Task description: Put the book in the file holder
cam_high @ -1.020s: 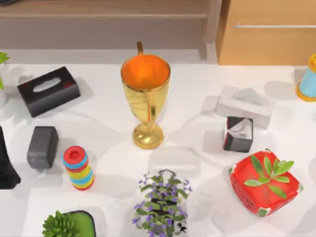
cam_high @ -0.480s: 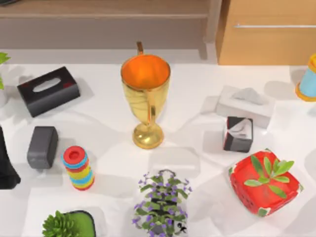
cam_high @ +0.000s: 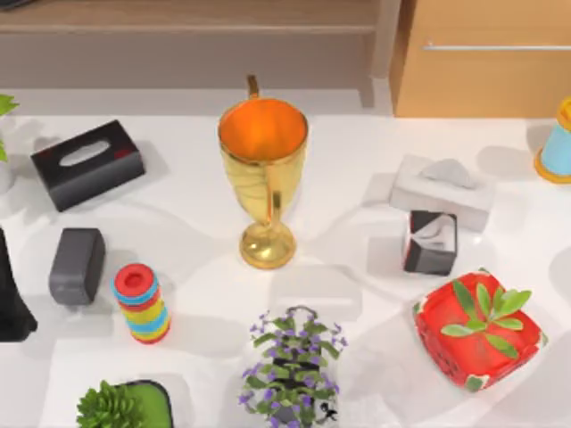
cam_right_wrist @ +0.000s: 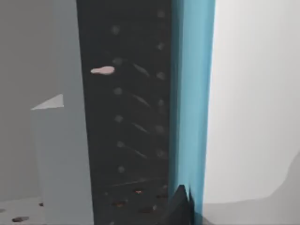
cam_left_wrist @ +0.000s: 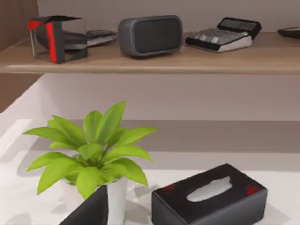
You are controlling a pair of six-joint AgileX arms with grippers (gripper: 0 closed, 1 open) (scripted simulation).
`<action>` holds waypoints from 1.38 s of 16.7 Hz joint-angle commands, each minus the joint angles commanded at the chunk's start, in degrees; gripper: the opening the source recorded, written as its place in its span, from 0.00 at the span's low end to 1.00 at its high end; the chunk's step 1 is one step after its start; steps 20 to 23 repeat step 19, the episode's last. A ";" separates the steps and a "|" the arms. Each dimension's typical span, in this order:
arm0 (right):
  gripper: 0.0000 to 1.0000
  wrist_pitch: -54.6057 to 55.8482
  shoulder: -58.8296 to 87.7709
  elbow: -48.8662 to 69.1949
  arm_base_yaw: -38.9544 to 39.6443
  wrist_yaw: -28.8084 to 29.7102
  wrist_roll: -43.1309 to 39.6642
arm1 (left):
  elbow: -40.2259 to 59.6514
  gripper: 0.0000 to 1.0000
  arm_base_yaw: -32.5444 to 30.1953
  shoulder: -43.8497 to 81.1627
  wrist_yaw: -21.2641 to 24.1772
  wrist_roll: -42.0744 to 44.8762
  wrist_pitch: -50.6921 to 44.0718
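Note:
The black file holder (cam_high: 12, 294) stands at the table's left edge in the top view. Its slanted dark side (cam_left_wrist: 89, 212) shows low in the left wrist view, beside a potted plant. The right wrist view is very close to a tall dark dotted panel (cam_right_wrist: 126, 117) with a bright blue edge (cam_right_wrist: 192, 93) and a grey slab beside it. I cannot tell whether this is the book. In the top view the book is out of view. A dark tip at that panel's foot looks like part of my right gripper (cam_right_wrist: 180, 208).
A gold cup (cam_high: 263, 165) stands mid-table, with a black tissue box (cam_high: 87, 163) at the left and a grey tissue box (cam_high: 443, 189) at the right. Around them are a small black-and-white box (cam_high: 431, 242), red planter (cam_high: 478, 330), grey speaker (cam_high: 77, 265), ring stack (cam_high: 140, 303) and purple flowers (cam_high: 291, 366).
No object on the table has moved. A soft shadow near the right edge of the table has shifted a little.

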 joint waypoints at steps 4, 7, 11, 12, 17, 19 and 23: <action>0.30 0.00 0.00 0.00 0.00 0.00 0.00 | 0.00 1.00 0.00 0.00 0.00 0.00 0.00; 0.53 0.00 0.00 0.00 0.00 0.00 0.00 | 0.00 1.00 0.00 0.00 0.00 0.00 0.00; 0.83 0.00 0.00 0.00 0.00 0.00 0.00 | 0.00 1.00 0.00 0.00 0.00 0.00 0.00; 0.90 0.00 0.00 0.00 0.00 0.00 0.00 | 0.00 1.00 0.00 0.00 0.00 0.00 0.00; 1.00 0.00 0.00 0.00 0.00 0.00 0.00 | 0.00 1.00 0.00 0.00 0.00 0.00 0.00; 1.00 0.00 0.00 0.00 0.00 0.00 0.00 | 0.00 1.00 0.00 0.00 0.00 0.00 0.00; 1.00 0.00 0.00 0.00 0.00 0.00 0.00 | 0.00 1.00 0.00 0.00 0.00 0.00 0.00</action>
